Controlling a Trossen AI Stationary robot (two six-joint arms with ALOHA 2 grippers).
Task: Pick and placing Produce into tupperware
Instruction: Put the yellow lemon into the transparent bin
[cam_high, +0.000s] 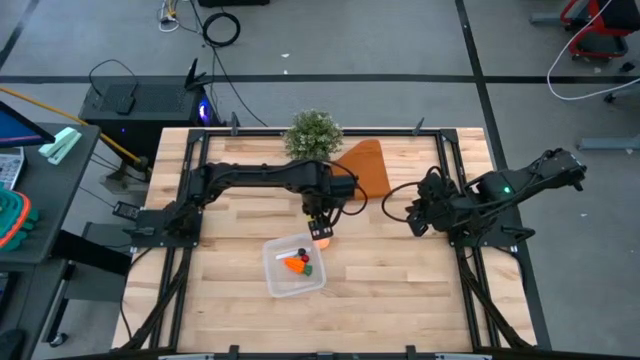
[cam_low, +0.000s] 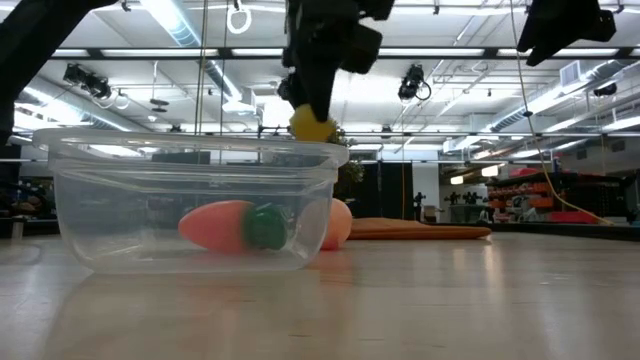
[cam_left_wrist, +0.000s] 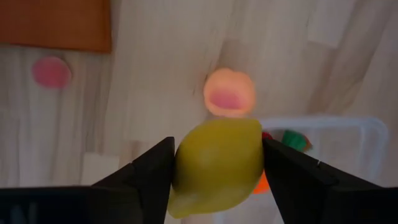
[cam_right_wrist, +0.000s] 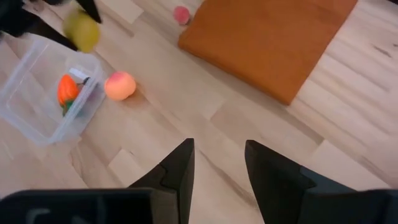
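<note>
My left gripper (cam_left_wrist: 217, 168) is shut on the yellow lemon (cam_low: 312, 126), which hangs in the air just above the far rim of the clear tupperware (cam_high: 293, 266). The orange carrot (cam_low: 225, 226) with its green top lies on the tupperware's floor, beside small red and dark bits (cam_high: 300, 252). The peach-pink ball (cam_high: 322, 240) rests on the table just beyond the tupperware's far right corner. A small pink piece (cam_right_wrist: 181, 14) lies near the orange wedge. My right gripper (cam_right_wrist: 217, 163) is open and waits over bare wood at the table's right. My left gripper holds the lemon (cam_left_wrist: 214, 162) pinched between its two fingers (cam_left_wrist: 152, 171), one on each side of its body. The fingers come from above, pointing down. The lemon is lifted clear of the table, over the tupperware's far rim (cam_low: 300, 150).
A big orange-brown wedge (cam_high: 365, 168) and a bushy green plant (cam_high: 313, 133) sit at the table's far middle. Dark frame rails (cam_high: 445, 180) run along both sides. Bare wood lies between the tupperware and the right arm.
</note>
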